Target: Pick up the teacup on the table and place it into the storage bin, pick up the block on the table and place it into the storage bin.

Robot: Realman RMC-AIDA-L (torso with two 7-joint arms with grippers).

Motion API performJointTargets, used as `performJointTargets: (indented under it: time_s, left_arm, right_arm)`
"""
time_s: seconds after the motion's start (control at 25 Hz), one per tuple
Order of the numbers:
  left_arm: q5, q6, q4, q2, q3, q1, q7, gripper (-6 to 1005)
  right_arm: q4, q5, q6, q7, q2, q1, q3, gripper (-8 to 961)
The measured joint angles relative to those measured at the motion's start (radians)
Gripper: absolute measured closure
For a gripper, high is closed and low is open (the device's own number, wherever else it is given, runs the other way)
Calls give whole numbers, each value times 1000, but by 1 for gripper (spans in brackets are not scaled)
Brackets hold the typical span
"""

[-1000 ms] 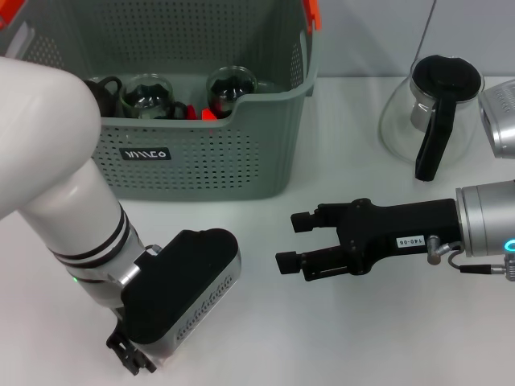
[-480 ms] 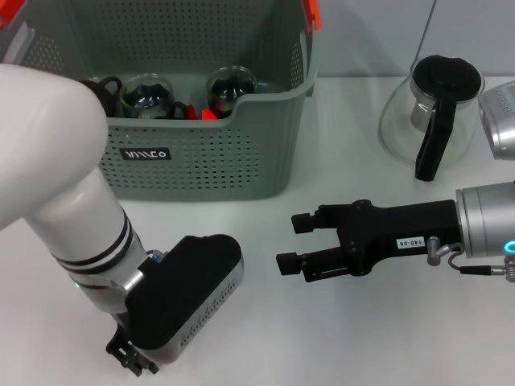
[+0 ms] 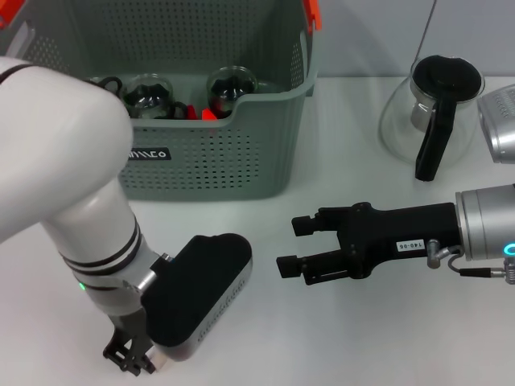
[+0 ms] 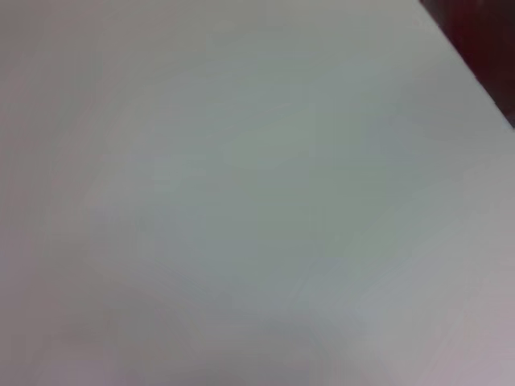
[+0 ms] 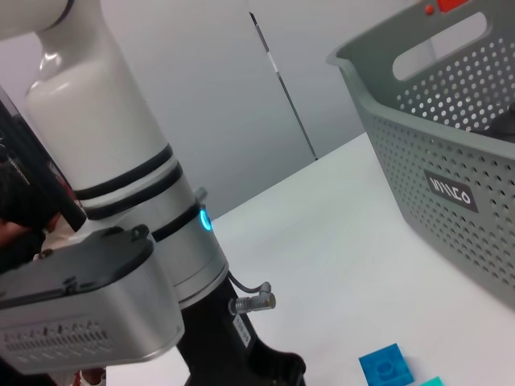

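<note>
Two glass teacups point(image 3: 149, 92) already down inside the storage bin point(image 3: 241, 153), near its front wall; none left out on the table point(image 3: 322, 338). Since a second ago, lowered further: the left gripper point(image 3: 129, 358), now down close to the table at its near edge, with the white upper arm swung across more of the bin's front and half covering the black label. Impossible to tell how that gripper is set. From the right wrist view, a blue block point(image 5: 386, 366) on the table just beyond the left arm, with a teal piece point(image 5: 430, 382) beside it. Probably the block stage, then, with the pick not yet made. No change at the right gripper point(image 3: 294, 245): parked mid-table, spread wide, holding nothing.
</note>
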Motion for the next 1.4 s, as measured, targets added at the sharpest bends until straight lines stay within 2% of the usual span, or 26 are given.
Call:
performJointTargets:
  time_s: [0.28, 0.44, 0.52, 0.56, 0.64, 0.76, 0.84, 0.92, 1.04, 1.08, 1.16, 1.32, 1.4]
  left_arm:
    - [-84, 85, 58, 0, -62, 3, -10, 589]
    - [-245, 240, 90, 0, -215, -18, -46, 596]
    - [-370, 314, 90, 1, -367, -44, -90, 595]
    - [-440, 339, 86, 2, -478, -60, -136, 594]
    - [-509, 343, 86, 5, -633, -79, -213, 593]
    - [-536, 275, 105, 23, -884, -116, -300, 591]
    - [-534, 183, 104, 50, -965, -132, -345, 590]
    - [-529, 34, 86, 90, -1002, -144, -423, 589]
    - [-517, -170, 23, 143, -975, -152, -530, 587]
    - [-507, -226, -4, 153, -963, -157, -557, 587]
    - [-475, -326, -54, 160, -953, -169, -588, 585]
    - [-401, -424, -101, 143, -949, -189, -599, 583]
    - [-376, -451, -99, 132, -947, -192, -605, 492]
  right_arm:
    - [0, 0, 0, -22, -2, 0, 0, 54]
    - [0, 0, -5, -24, -5, 0, 0, 54]
    - [0, -1, -9, -25, -8, 0, 0, 54]
    - [0, -1, -13, -25, -9, 0, 0, 54]
    - [-1, -2, -20, -25, -11, -2, 0, 54]
    - [-2, -2, -27, -25, -15, -7, 0, 54]
    - [-2, -2, -29, -25, -20, -9, 0, 55]
    - [-1, -2, -30, -25, -24, -10, 0, 55]
    - [-1, -2, -31, -30, -25, -11, 0, 55]
    - [-1, -2, -31, -33, -25, -11, -1, 55]
    - [-1, -2, -32, -38, -25, -11, -3, 55]
    - [0, -2, -33, -39, -25, -8, -6, 55]
    - [0, -2, -36, -40, -25, -6, -6, 55]
